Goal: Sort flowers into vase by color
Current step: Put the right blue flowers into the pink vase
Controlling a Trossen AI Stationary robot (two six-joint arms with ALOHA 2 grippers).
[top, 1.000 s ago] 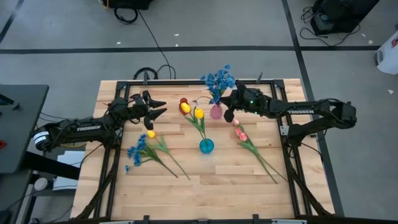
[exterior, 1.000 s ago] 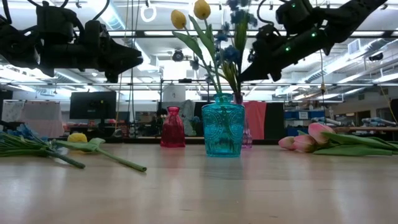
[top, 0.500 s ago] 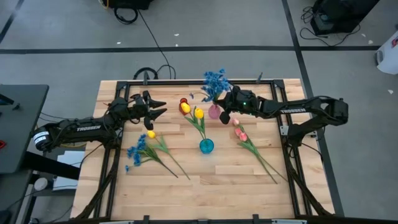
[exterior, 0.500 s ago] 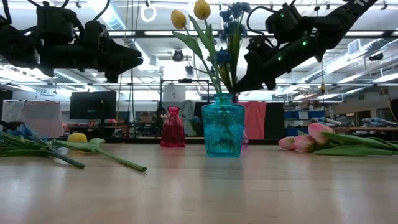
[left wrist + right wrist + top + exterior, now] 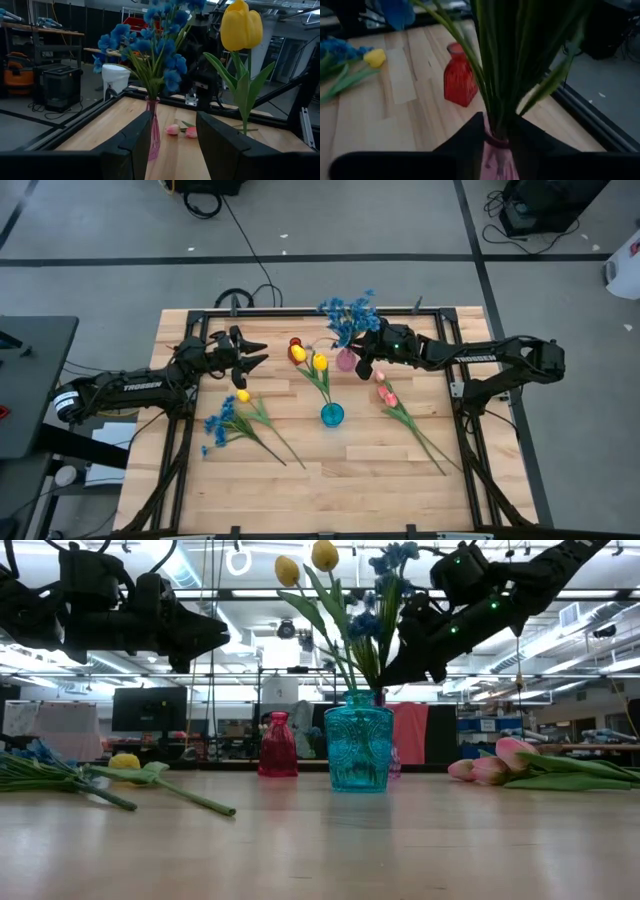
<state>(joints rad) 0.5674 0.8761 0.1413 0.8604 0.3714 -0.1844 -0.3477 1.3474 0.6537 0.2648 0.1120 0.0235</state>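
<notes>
1. Placement: setting the blue sprigs into the pink vase at the far middle of the table, with the right gripper hanging just beside the vase mouth and straddling the green stems.
2. Seeing that this gripper is already letting go of the stems.
3. Waiting with the left gripper at the far left, standing open and holding nothing.
4. Judging the next move: backing the right gripper away without dragging the stems out, then going for the pink tulips lying just near it.
5. Leaving one blue sprig and one yellow tulip on the left of the table, still unsorted.
6. Comparing with a second ago: blue heads spreading a little differently above the vase, the right gripper shifting only slightly, the left arm not moving.
</notes>
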